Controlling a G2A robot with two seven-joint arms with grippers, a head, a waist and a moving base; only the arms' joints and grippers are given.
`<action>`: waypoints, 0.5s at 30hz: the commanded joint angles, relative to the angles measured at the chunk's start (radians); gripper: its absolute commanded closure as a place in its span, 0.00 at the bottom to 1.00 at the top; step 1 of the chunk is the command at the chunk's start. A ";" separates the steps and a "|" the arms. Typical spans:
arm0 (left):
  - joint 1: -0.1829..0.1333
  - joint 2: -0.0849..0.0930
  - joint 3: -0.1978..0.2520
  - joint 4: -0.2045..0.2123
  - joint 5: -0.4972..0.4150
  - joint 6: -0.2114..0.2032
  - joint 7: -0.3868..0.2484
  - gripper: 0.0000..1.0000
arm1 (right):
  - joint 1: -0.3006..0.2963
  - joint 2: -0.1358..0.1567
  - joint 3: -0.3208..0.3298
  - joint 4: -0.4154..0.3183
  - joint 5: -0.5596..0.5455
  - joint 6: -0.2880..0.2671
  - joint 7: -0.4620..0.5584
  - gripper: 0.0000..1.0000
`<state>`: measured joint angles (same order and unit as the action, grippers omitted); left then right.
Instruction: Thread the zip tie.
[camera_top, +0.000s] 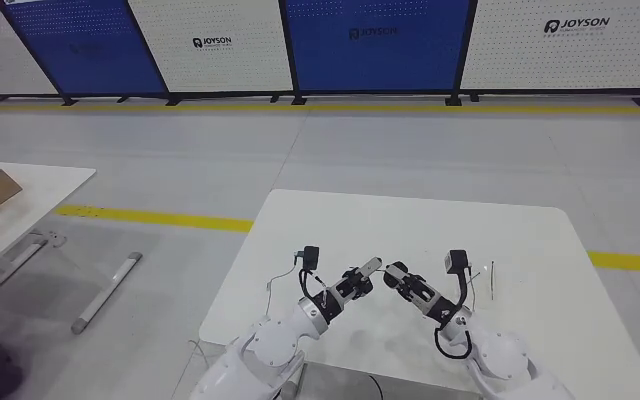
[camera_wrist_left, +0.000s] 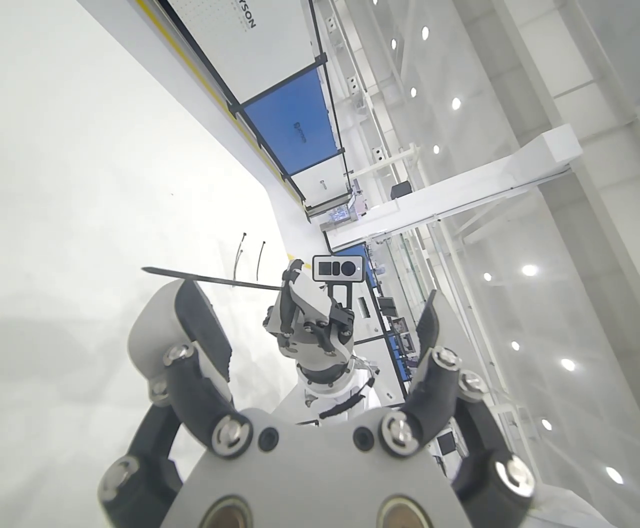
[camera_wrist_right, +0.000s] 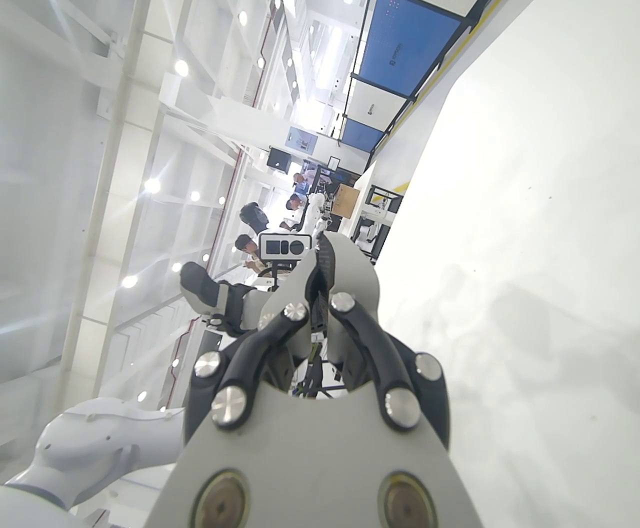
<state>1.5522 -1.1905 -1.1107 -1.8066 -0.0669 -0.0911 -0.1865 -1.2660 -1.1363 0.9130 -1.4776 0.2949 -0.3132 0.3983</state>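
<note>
Your right hand (camera_wrist_right: 324, 260) gripped the zip tie (camera_wrist_left: 210, 279); your left hand (camera_wrist_left: 310, 310) was open. It looked bendy, best held near the tip.

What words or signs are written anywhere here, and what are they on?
White wall panels: a dark company logo on each; it is a brand name, so it is not quoted here.
Blue wall panels: the same kind of logo, too faint to read.
Table and zip tie: no words or numbers.
</note>
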 joint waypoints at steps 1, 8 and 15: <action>0.000 0.000 0.000 0.000 0.000 0.000 0.000 0.00 | 0.000 0.000 0.000 0.000 0.000 0.000 0.000 1.00; -0.006 -0.001 0.007 0.026 0.002 0.016 -0.001 0.00 | 0.000 0.000 0.000 0.000 0.000 0.000 0.000 1.00; -0.046 -0.010 0.025 0.066 -0.024 0.014 0.035 0.00 | 0.000 0.000 0.000 0.000 0.000 0.000 0.000 1.00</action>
<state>1.5124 -1.1988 -1.0899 -1.7452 -0.0838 -0.0744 -0.1631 -1.2660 -1.1363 0.9130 -1.4776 0.2949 -0.3132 0.3983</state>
